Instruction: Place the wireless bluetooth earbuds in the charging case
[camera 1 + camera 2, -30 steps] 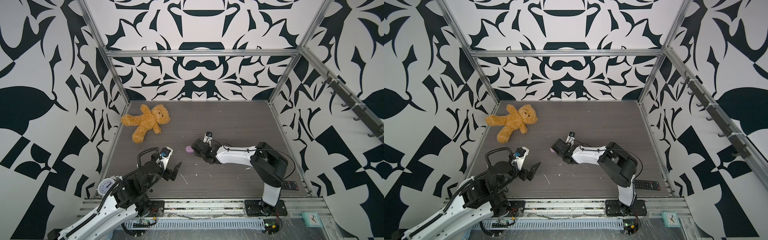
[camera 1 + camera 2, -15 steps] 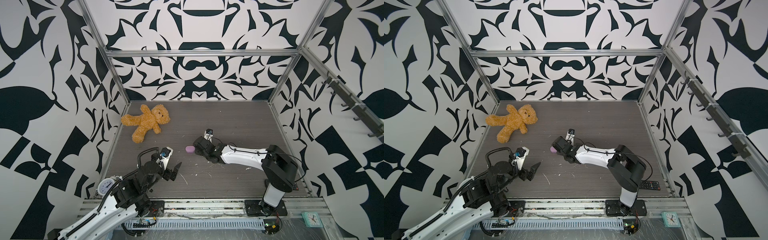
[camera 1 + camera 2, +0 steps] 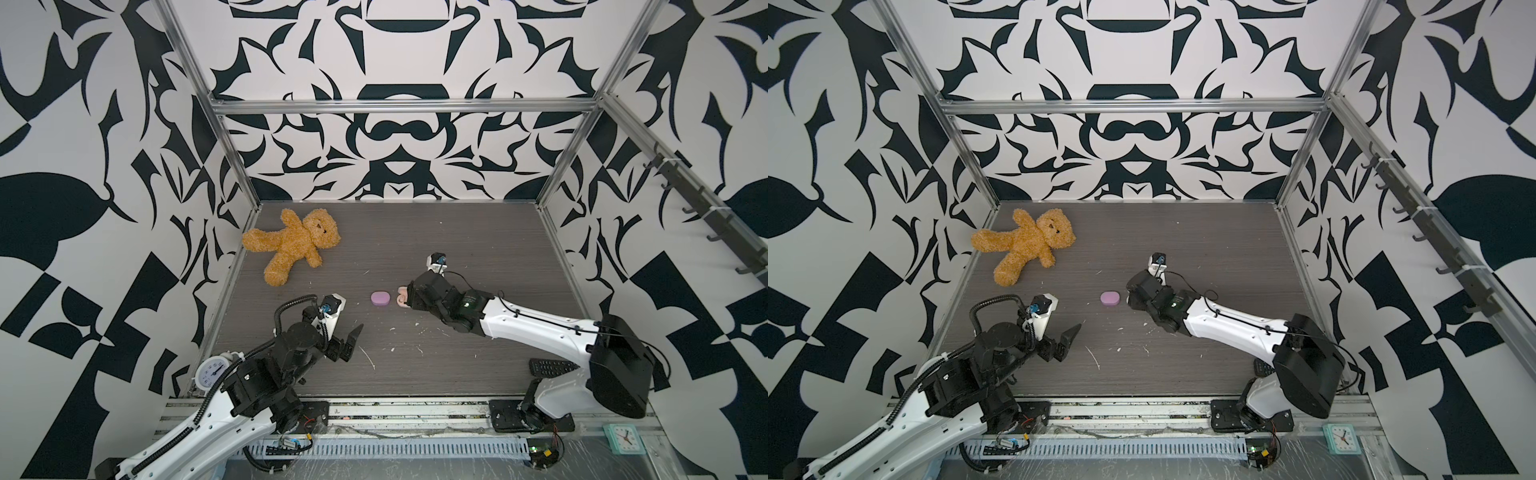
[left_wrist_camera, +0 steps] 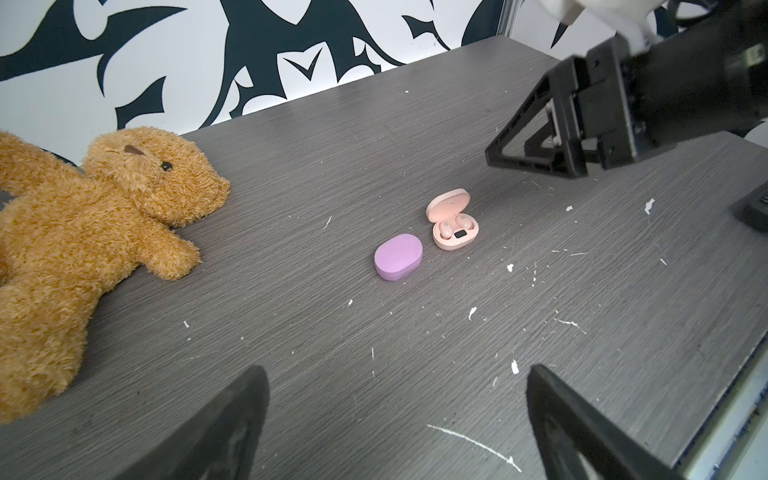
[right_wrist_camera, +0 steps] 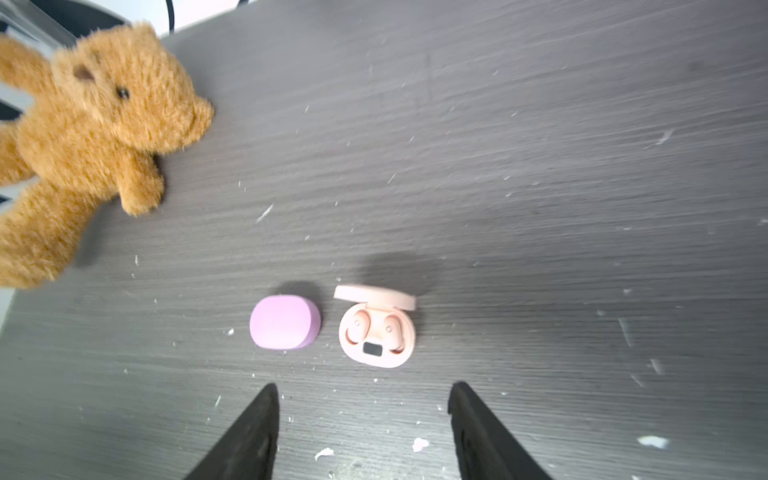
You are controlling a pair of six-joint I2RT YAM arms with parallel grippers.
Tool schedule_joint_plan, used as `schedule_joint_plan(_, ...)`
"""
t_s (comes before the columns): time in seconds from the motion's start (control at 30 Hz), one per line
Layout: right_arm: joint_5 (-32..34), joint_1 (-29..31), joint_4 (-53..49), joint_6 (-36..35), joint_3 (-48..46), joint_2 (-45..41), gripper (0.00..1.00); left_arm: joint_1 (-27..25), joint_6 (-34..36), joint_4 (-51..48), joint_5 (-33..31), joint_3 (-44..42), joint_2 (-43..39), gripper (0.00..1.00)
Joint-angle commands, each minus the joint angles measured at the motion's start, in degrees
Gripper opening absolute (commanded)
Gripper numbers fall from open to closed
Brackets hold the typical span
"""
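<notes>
A peach charging case [image 5: 376, 347] lies open on the grey table, lid [image 5: 374, 296] up, with two peach earbuds [image 5: 359, 326] seated side by side in its wells. It also shows in the left wrist view, charging case [image 4: 455, 239]. Right beside it lies a shut lilac case [image 5: 284, 322], seen in both top views [image 3: 380, 298] [image 3: 1110, 298]. My right gripper [image 5: 363, 386] hovers just short of the peach case, open and empty. Far nearer the front, my left gripper [image 4: 397, 369] is open wide over bare table and holds nothing.
A brown teddy bear [image 3: 293, 245] lies at the back left. A black remote [image 3: 550, 368] sits by the right arm's base and a small white clock [image 3: 212, 372] by the left arm. White scraps [image 4: 473, 442] litter the tabletop.
My right gripper's jaws have spread apart and drawn back a little from the peach case, and its elbow has swung out to the right. The left arm has not moved.
</notes>
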Motion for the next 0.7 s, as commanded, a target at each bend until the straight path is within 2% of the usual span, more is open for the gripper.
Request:
schedule_joint_plan(0.0, -1.5, -1.8, -1.3, -6.5, 0.1, -2.9, 0.75, 0.1, 0.0, 0.4, 0.4, -0.1, -1.2, 0.99)
schedule_joint_plan(0.1, -2.5, -2.6, -3.7, -10.2, 1.3, -4.3, 0.87, 0.1, 0.3, 0.6, 0.4, -0.1, -1.4, 0.99)
schedule_joint_plan(0.17, -3.5, -2.8, -4.4, -12.2, 1.5, -5.5, 0.91, 0.1, 0.7, 0.7, 0.3, 0.0, -1.4, 0.99)
schedule_joint_plan(0.2, -3.7, -3.0, -4.7, -12.9, 1.5, -6.4, 1.0, 0.1, 1.1, 0.7, -0.4, 0.2, -1.2, 0.99)
schedule_joint_plan(0.33, -5.5, -4.0, -4.1, -16.2, 0.7, -9.8, 1.0, 0.1, 1.1, 0.2, -2.1, 1.8, 1.2, 0.99)
schedule_joint_plan(0.5, -12.8, -5.6, -2.7, -24.5, 0.5, -11.1, 1.0, 0.1, 1.2, -2.5, 0.7, 6.7, 8.4, 0.99)
schedule_joint_plan(0.67, -19.8, -8.4, -1.8, -29.3, 0.7, -9.4, 1.0, 0.1, 2.1, -4.2, 1.9, 10.1, 14.9, 0.99)
